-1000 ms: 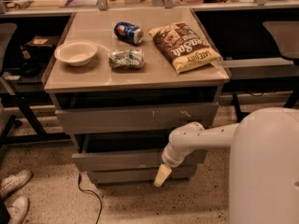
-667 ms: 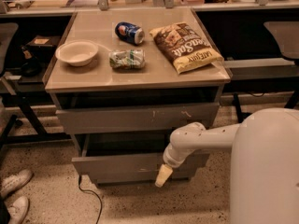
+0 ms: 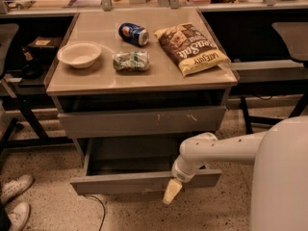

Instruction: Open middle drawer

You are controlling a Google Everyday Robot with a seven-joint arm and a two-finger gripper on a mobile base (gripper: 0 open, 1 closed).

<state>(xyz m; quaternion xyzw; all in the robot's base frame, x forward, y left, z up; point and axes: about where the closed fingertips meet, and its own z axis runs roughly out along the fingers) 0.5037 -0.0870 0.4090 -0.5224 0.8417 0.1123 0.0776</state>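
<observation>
1. Camera view, the cabinet: I see the grey cabinet top carrying a white bowl, a blue can on its side, a crumpled packet and a bag of chips. None of these is part of my job.
2. Camera view, the drawers: the upper front, the one with white scratch marks, stands partly open. Below it the middle drawer stands pulled well out toward the camera. Its plain front is clear of the cabinet and its dark inside is open to view from above.
3. Camera view, the arm: the white arm reaches in from the right and bends down. The gripper hangs at the right part of that drawer's front, pointing at the floor. It is open, but I cannot tell whether it touches the front.
4. Progress, as I judge it: the opening looks essentially done. What remains, at most, is a little more pull if full extension is wanted, then backing the arm clear of the front.
</observation>
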